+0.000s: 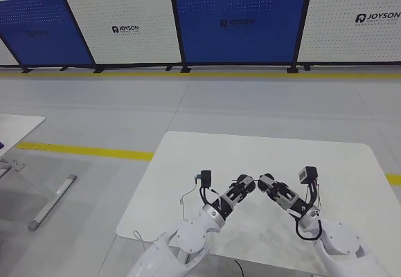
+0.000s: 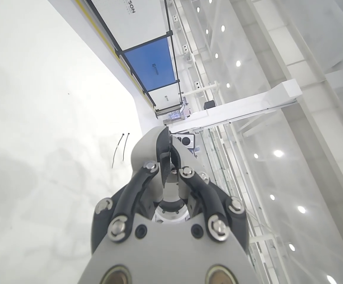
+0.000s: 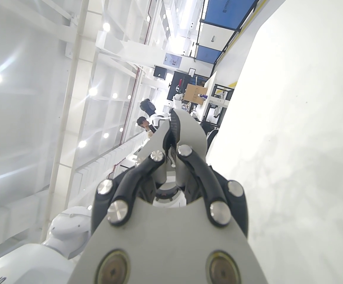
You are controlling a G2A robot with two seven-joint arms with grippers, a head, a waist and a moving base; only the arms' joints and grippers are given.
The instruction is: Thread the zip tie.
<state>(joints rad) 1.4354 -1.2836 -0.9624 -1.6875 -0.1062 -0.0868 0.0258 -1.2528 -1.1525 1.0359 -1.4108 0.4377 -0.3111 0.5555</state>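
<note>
White table with rounded corners, grey workshop floor around it. Both arms run in from the near edge and meet over the near middle of the table, angled toward each other in a shallow V. Left gripper and right gripper sit tip to tip, close to touching from above; can't tell if there's real contact

Left gripper, wrist view: fingers closed, black pads pressed flat together with no gap. A thin black strip is clamped, though it's hard to make out in there. Right gripper: same, fingers closed pad to pad, a thin black strip sticking out toward the left gripper

Task parts: two black zip ties lie flat on the table, side by side and roughly parallel, heads at the end farther from the wrist. They're well below and beyond the left fingers, by the right arm. Both are straight with loose ends, neither threaded

Farther out: a grey bar lies on the floor left of the table. A yellow floor line runs past it, and a second table at the left edge has small items on it. The far side is a row of blue and white panels
</note>
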